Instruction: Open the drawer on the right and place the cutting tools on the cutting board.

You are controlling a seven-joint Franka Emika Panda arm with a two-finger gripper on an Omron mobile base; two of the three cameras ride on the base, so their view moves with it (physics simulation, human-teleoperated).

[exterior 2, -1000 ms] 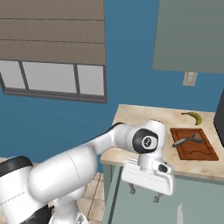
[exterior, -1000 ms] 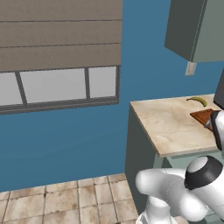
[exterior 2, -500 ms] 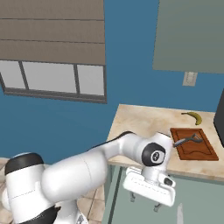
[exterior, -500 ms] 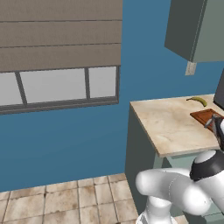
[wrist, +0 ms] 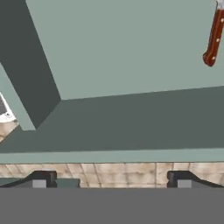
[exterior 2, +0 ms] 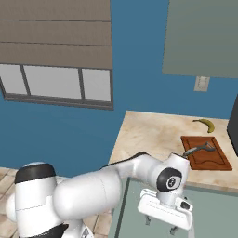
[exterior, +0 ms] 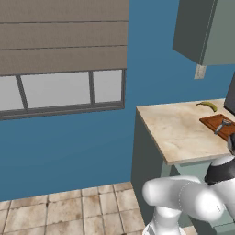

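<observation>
So right now I've got the gripper [exterior 2: 160, 226] hanging low in front of the grey-green cabinet, below the front edge of the countertop [exterior 2: 148, 137], fingers spread as wide as they go and nothing between them. In the hand view the two fingertips [wrist: 41, 179] sit far apart at the bottom, looking down into the open drawer [wrist: 131, 57], a pale grey-green box with tiled floor showing past its near wall. Inside it, off toward one far corner, there's a reddish-brown knife handle [wrist: 213, 40] with small rivets; the blade end runs off the frame, so I can't tell more about it. The cutting board [exterior 2: 204, 153] lies flat on the countertop, near its front edge and toward the right end. A grey metal tool [exterior 2: 197, 150] rests across the board's left part, poking a bit past its left side. A banana [exterior 2: 204, 124] lies on the countertop just behind the board, not touching it.
</observation>
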